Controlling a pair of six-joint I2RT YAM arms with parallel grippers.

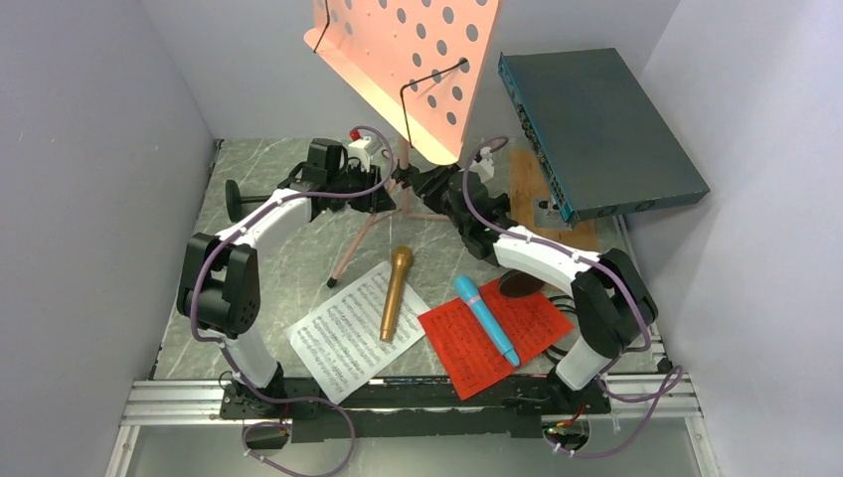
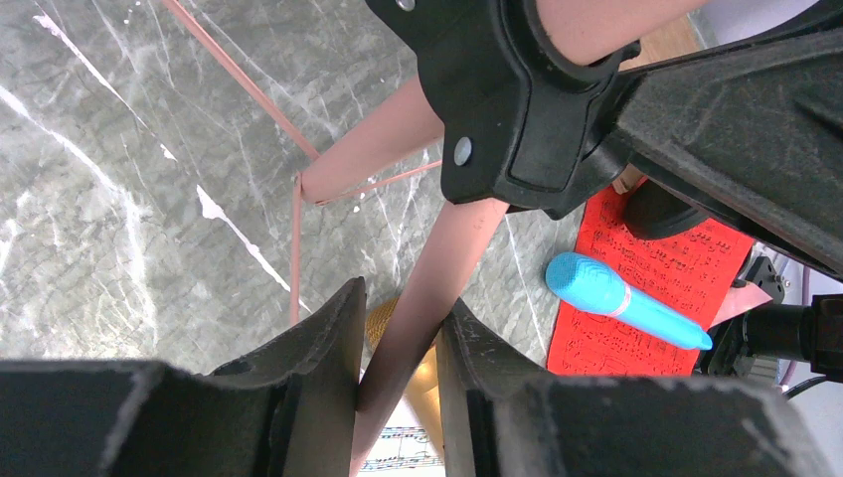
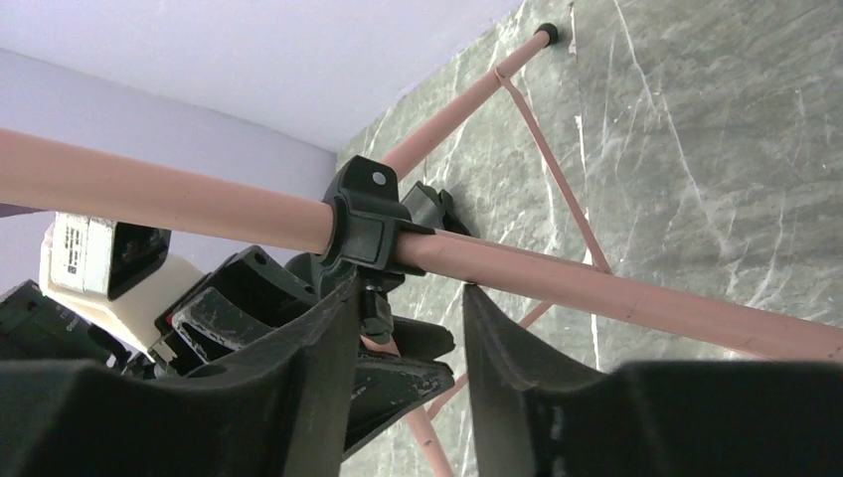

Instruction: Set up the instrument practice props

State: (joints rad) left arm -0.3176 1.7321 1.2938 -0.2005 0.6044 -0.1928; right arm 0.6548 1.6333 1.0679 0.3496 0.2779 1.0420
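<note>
Behind the white music page (image 1: 343,343), left pincer (image 2: 403,303) clamps the pink stand leg (image 2: 447,258); right pincer (image 3: 410,293), cannot tell.

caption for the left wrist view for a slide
Left gripper clamped on a pink tripod leg, blue microphone on red sheet beyond.

My left end effector (image 2: 398,368) and right end effector (image 3: 410,333) crowd the music stand (image 1: 383,60) pole, its legs splayed across the back of the desk (image 1: 298,253). A gold microphone (image 1: 396,293) and a blue microphone (image 1: 487,320) block the near middle; I see bare surface left of the legs.

Music desk (image 1: 418,60) standing (tilted), gold microphone (image 1: 396,291) flat
</note>
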